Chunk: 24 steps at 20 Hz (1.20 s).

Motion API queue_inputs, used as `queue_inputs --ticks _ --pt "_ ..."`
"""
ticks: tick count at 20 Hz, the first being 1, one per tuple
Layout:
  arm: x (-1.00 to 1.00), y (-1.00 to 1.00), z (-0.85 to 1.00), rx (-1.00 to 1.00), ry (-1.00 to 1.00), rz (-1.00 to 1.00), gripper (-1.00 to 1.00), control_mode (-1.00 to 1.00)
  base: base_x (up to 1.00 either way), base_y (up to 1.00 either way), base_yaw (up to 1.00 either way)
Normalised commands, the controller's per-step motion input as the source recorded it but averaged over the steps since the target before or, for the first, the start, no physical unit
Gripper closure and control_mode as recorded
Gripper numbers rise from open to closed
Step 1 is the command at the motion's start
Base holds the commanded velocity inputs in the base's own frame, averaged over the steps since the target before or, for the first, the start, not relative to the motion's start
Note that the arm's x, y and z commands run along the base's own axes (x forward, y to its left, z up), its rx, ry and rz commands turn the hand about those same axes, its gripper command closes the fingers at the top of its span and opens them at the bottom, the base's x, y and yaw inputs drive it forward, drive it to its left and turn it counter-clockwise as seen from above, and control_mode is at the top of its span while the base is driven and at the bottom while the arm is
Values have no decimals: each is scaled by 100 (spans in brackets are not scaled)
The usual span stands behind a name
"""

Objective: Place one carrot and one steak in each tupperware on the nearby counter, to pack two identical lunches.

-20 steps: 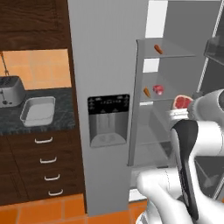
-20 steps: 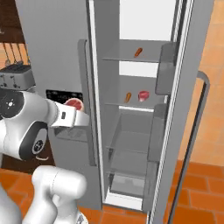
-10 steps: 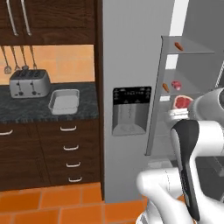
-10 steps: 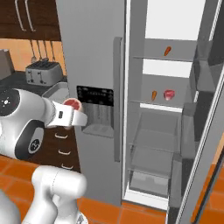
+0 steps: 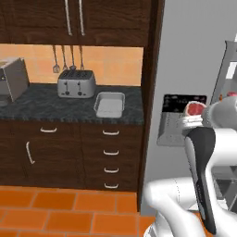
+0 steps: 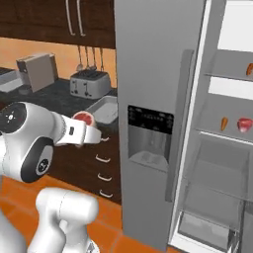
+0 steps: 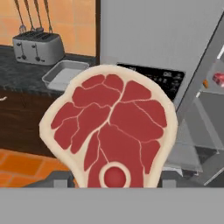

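Observation:
My gripper [image 6: 85, 126] is shut on a steak [image 7: 111, 131], a red slab with a pale tan edge that hides the fingertips in the hand view. I hold the steak [image 5: 194, 109] up in front of the fridge's dispenser door. One light-grey tupperware [image 5: 110, 104] lies on the black counter [image 5: 41, 104], right of the toaster and well left of the gripper; this tupperware [image 6: 103, 109] looks bare inside. In the open fridge, a carrot [image 6: 224, 123] and a second steak [image 6: 244, 124] rest on one shelf, with another carrot [image 6: 249, 69] on the shelf above.
A silver toaster [image 5: 76, 83] stands at the back of the counter under hanging utensils [image 5: 68, 58]. A grey box-shaped appliance [image 5: 11, 78] sits further left. Dark drawers [image 5: 111, 152] run below the counter. The grey fridge door [image 6: 155, 113] stands between counter and open shelves.
The whole picture has shifted: the base has turned toward the counter, so toaster and tray slid toward the middle and the fridge shelves toward the right. The steak stays in the gripper.

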Motion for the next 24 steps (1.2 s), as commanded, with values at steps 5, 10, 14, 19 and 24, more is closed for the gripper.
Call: queue_inputs --ticks 5,10,14,19,24 --pt "0 0 0 0 0 0 100 100 2 95 61" --pt "0 0 0 0 0 0 100 100 0 100 54" --pt "0 0 0 0 0 0 100 100 36 95 33" --pt "0 0 0 0 0 0 100 100 100 77 1" --pt "0 0 0 0 0 0 100 100 99 100 -6"
